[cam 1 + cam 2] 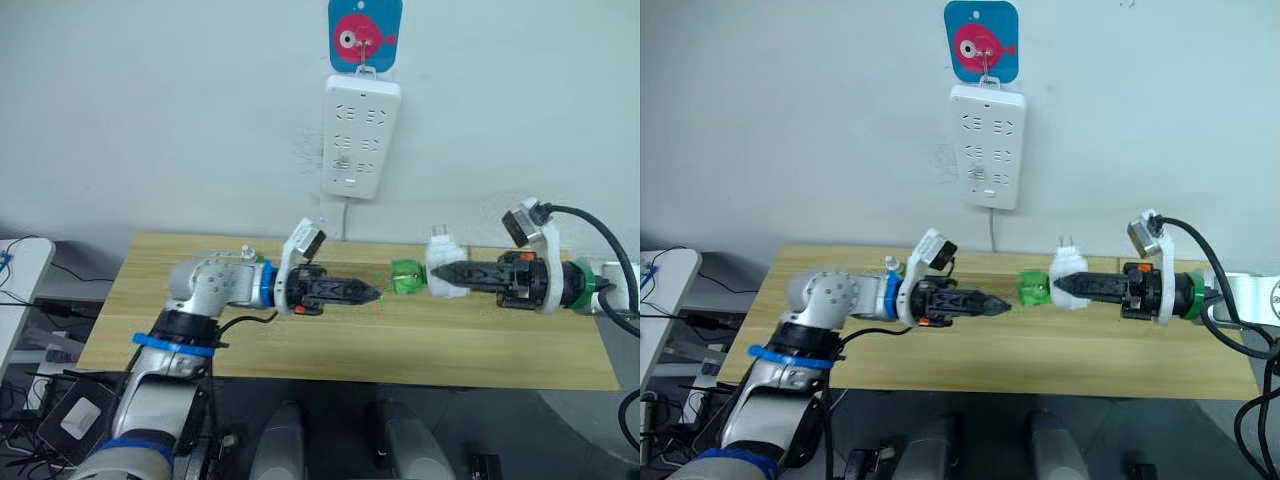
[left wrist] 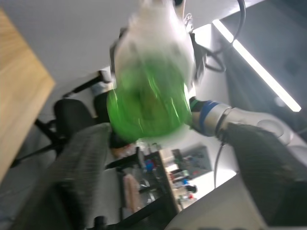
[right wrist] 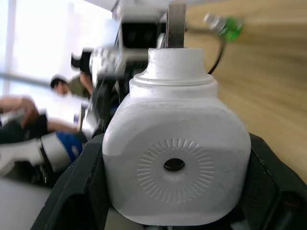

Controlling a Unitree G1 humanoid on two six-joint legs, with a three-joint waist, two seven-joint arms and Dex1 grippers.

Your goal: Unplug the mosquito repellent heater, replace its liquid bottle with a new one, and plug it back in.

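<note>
While the right claw [image 1: 437, 272] is squeezing the white heater [image 1: 443, 262] over the table [image 1: 300, 350], its green bottle [image 1: 406, 277] is pointing at the left claw [image 1: 378, 294], which is wide open and empty. Being light, hard and slippery, the bottle needs holding around its middle.

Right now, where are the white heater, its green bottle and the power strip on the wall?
mosquito repellent heater [image 1: 443, 268]: left eye view, on its white body.
green bottle [image 1: 405, 277]: left eye view, on its green side.
power strip [image 1: 359, 135]: left eye view, on its white face.
</note>
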